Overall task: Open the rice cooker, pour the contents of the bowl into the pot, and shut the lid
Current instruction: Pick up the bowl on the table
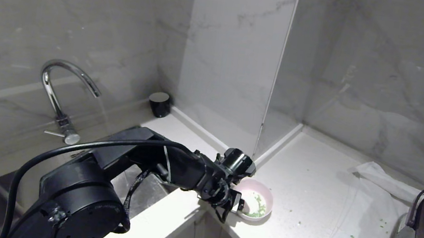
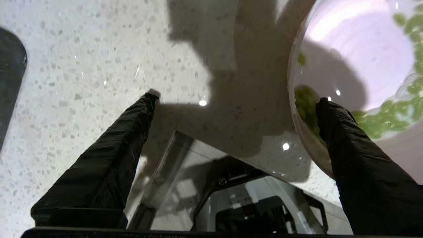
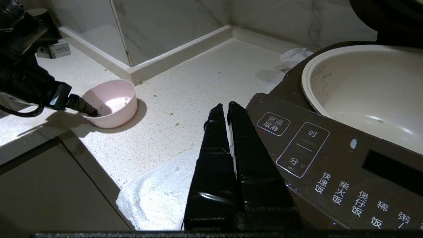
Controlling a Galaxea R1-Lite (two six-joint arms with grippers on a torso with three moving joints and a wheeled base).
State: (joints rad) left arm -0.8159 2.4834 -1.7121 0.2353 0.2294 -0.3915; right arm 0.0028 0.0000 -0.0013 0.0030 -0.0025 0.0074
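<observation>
Now the left hand (image 2: 236,96) gapes wide, one finger (image 2: 347,138) reaching inside the bowl (image 2: 357,43), nothing gripped.

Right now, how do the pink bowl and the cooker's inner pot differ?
The bowl is small and pale pink outside; the pot is much larger and cream white. The bowl stands free on the counter beside the open left gripper; the pot sits inside the rice cooker. The bowl holds green bits; the pot looks almost empty. Both are round and uncovered.
</observation>
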